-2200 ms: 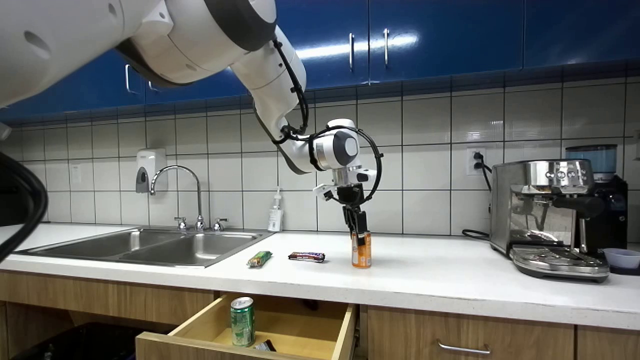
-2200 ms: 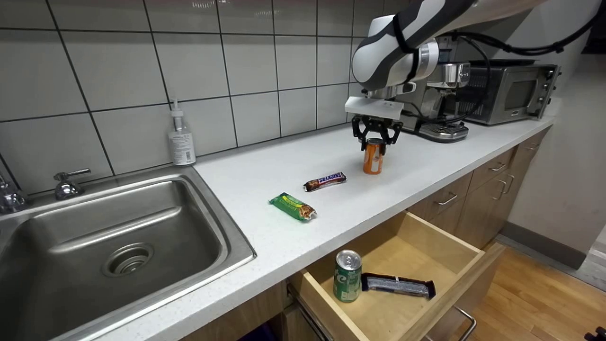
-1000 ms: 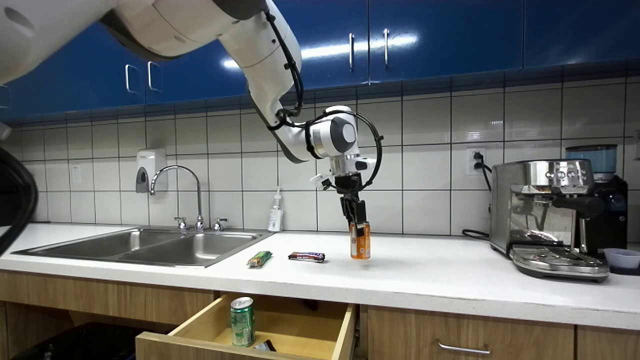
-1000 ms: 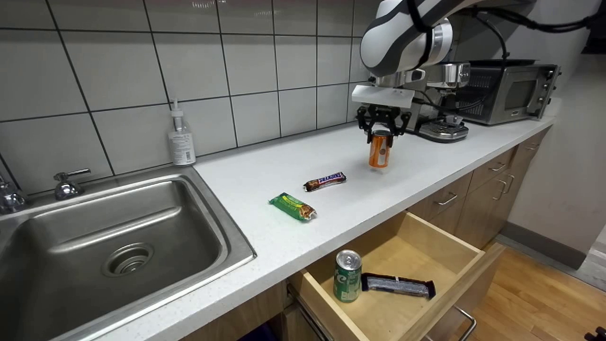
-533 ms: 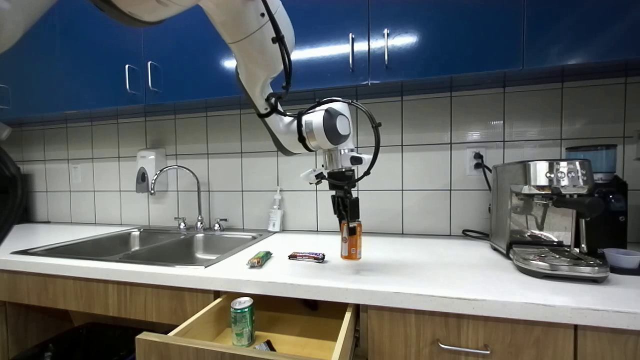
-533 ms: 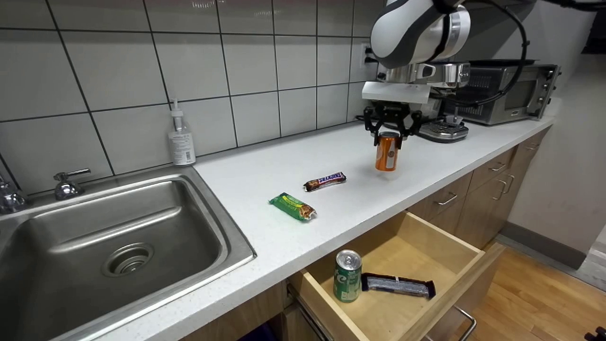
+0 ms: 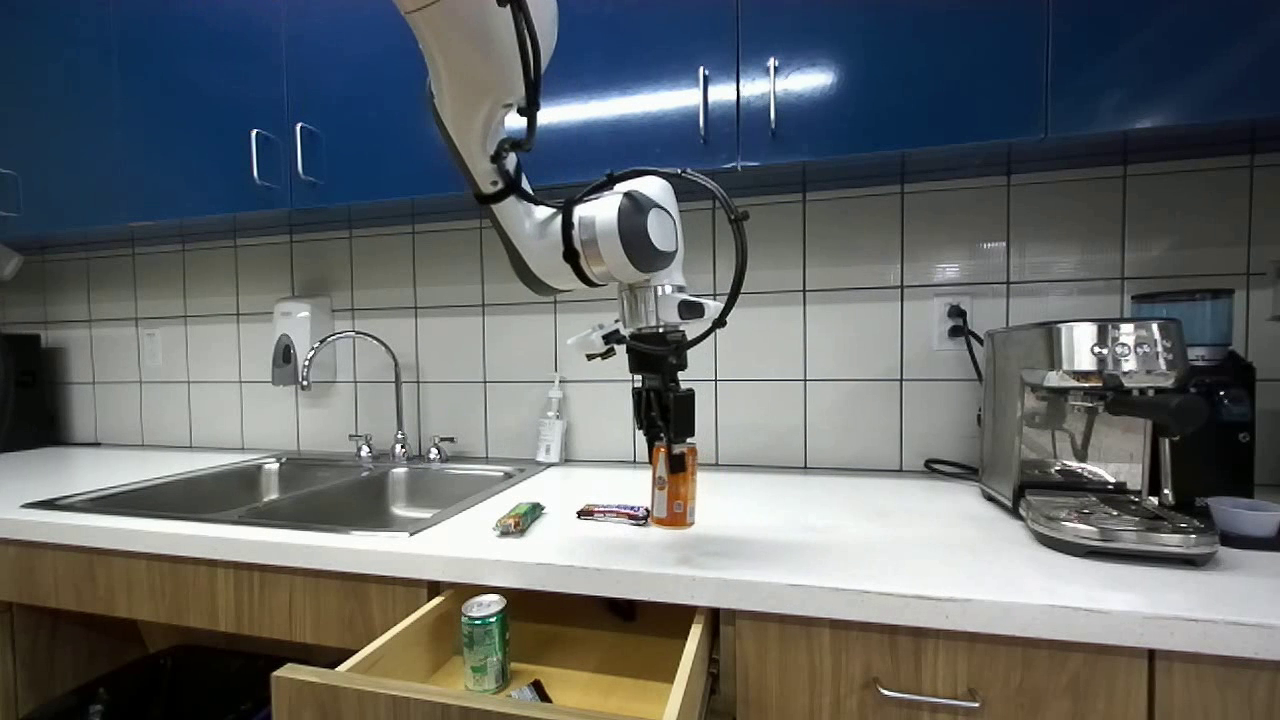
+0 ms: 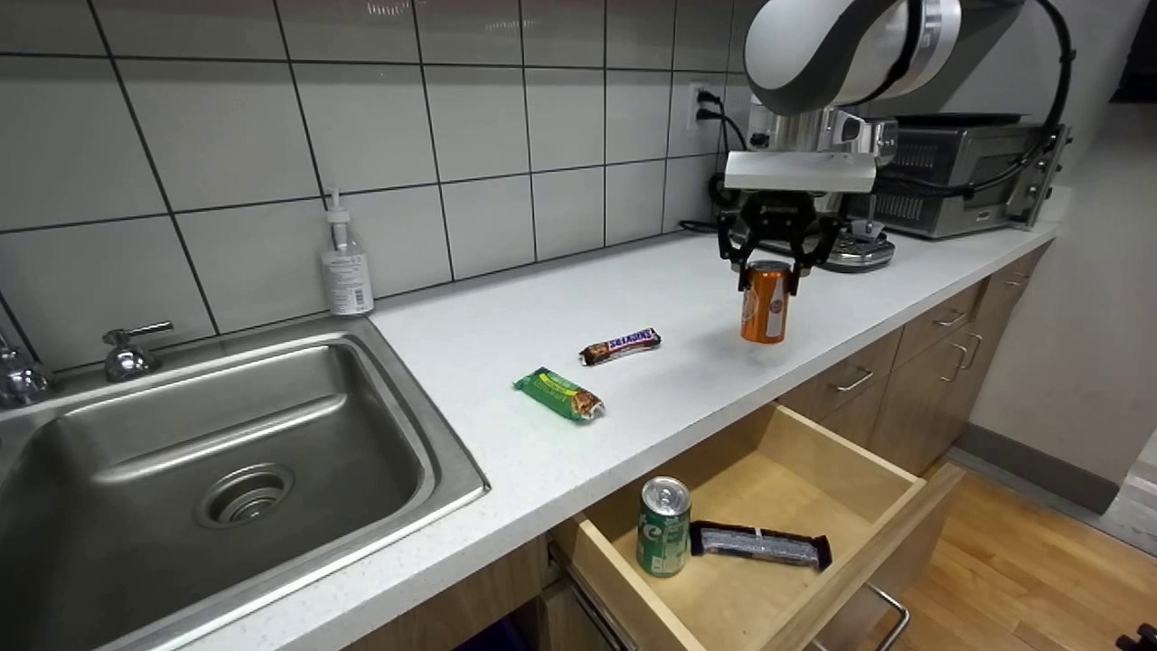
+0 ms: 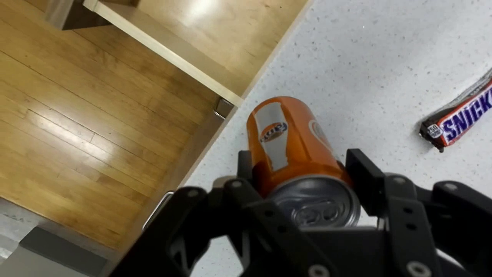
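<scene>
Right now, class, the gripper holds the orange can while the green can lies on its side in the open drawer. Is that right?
Not quite: the green can stands upright in the open drawer, as both exterior views show. The gripper does hold the orange can.

an orange cylindrical metal can (image 9: 300,157) with blue fanta lettering, a pale glass-shaped print and a silver-grey lid is clasped near its top by the black gripper (image 8: 768,281). it hangs upright, just above the white speckled countertop (image 8: 506,316).
</scene>
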Controlling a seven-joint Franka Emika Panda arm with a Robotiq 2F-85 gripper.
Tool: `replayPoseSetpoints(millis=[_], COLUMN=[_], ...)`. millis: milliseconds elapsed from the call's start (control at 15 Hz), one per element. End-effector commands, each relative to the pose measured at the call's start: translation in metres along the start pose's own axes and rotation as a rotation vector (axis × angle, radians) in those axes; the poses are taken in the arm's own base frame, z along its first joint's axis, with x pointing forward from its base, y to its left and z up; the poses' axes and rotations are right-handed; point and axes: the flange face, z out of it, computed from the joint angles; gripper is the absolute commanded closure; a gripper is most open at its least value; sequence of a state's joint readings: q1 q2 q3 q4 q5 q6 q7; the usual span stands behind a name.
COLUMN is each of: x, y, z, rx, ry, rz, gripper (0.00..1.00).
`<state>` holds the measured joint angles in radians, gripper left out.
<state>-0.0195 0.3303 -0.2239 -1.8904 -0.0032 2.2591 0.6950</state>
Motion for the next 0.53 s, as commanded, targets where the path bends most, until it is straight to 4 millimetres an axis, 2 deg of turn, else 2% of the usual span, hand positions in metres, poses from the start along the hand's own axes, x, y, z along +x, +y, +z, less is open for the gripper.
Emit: replayPoseSetpoints(millis=[0, 467], x=[-0.031, -0.075], y=[0.015, 0.018], z=[-0.012, -0.003], rx=[0.003, -0.028], ry=[0.003, -0.005], rz=[-0.057, -0.125], gripper=[0.62, 0.62])
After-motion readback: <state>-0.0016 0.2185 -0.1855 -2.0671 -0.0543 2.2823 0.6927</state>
